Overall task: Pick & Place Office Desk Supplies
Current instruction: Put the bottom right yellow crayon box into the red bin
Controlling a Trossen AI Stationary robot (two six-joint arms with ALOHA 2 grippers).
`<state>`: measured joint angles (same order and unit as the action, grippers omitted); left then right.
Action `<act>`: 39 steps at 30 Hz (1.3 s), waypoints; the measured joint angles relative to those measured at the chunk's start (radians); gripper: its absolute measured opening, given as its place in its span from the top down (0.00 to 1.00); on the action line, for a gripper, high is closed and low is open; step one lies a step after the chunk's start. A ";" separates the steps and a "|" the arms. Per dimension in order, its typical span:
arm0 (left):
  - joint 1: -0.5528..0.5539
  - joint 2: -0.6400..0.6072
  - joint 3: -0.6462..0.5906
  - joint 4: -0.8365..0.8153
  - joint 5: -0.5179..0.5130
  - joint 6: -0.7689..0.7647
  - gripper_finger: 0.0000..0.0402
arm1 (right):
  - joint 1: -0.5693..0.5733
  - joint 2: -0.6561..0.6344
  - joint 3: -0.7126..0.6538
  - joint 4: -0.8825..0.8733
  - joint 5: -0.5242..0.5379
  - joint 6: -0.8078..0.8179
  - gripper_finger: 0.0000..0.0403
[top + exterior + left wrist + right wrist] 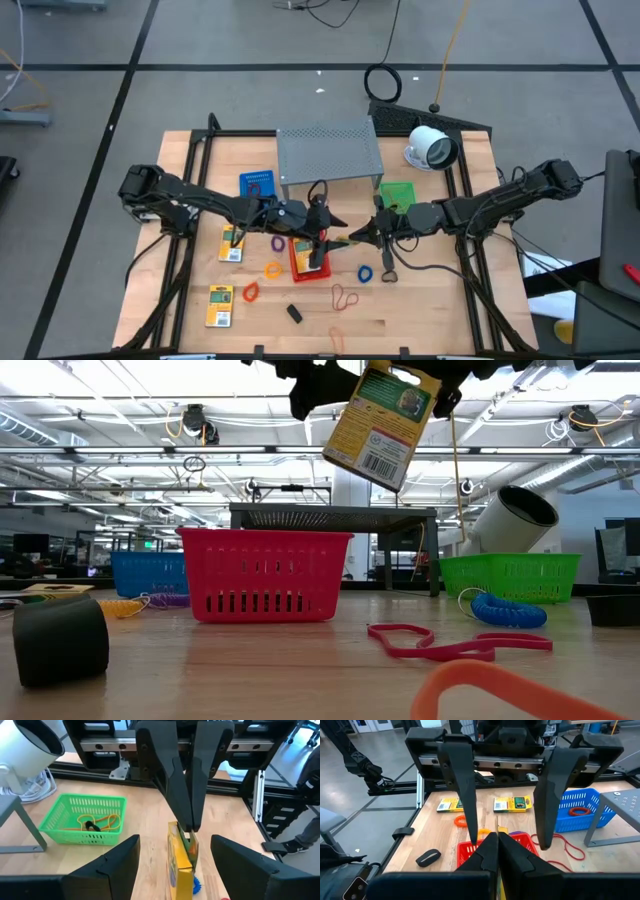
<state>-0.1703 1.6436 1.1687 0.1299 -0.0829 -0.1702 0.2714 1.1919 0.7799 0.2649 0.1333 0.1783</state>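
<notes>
A yellow packet with a green label (pixel 381 422) hangs in the air to the right of the red basket (pixel 262 575), with my right gripper (pixel 497 836) shut on it. My left gripper (pixel 175 841) is open. It faces the right one, a finger on each side of the packet (pixel 180 862) with a gap to it. In the high view both grippers meet just right of the red basket (pixel 310 258). Two more yellow packets (pixel 232 243) (pixel 219 305) lie flat on the table's left part. Rubber-band loops, orange (pixel 272 269), purple (pixel 278 242) and blue (pixel 366 272), and a black clip (pixel 295 313) lie around the basket. My right gripper pinches the packet's upper end (pixel 187 831) between its two shut fingers, reaching in about level from the table's right side. The packet is lifted clear and hangs tilted below the fingers, to the right of the red basket.
A grey perforated shelf (pixel 328 152) stands at the far middle, a blue basket (pixel 258 184) to its left and a green basket (pixel 397 192) holding bands to its right. A white round device (pixel 432 148) sits at the far right. Black frame rails run along the table's sides.
</notes>
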 joint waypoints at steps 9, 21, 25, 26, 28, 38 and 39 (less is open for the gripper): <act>0.000 0.000 0.000 -0.005 0.006 0.014 0.74 | 0.000 0.000 0.000 0.000 0.000 0.000 1.00; 0.000 0.000 0.000 -0.005 0.030 0.055 0.99 | 0.000 0.000 0.000 0.000 0.000 -0.011 1.00; 0.000 0.000 0.000 -0.005 0.031 0.055 0.99 | 0.000 0.000 0.000 0.000 0.000 -0.015 1.00; 0.000 0.000 0.000 -0.005 0.031 0.055 0.99 | 0.000 0.000 0.000 0.000 0.000 -0.015 1.00; 0.000 0.000 0.000 -0.005 0.031 0.055 0.99 | 0.000 0.000 0.000 0.000 0.000 -0.015 0.98; 0.000 0.000 0.000 -0.008 0.031 0.058 0.99 | -0.003 -0.001 -0.009 0.000 0.074 -0.027 0.69; 0.000 0.000 0.000 -0.008 0.031 0.060 0.99 | -0.003 -0.001 -0.009 0.003 0.087 -0.028 0.66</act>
<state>-0.1703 1.6436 1.1683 0.1219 -0.0521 -0.1098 0.2684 1.1913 0.7712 0.2677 0.2207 0.1504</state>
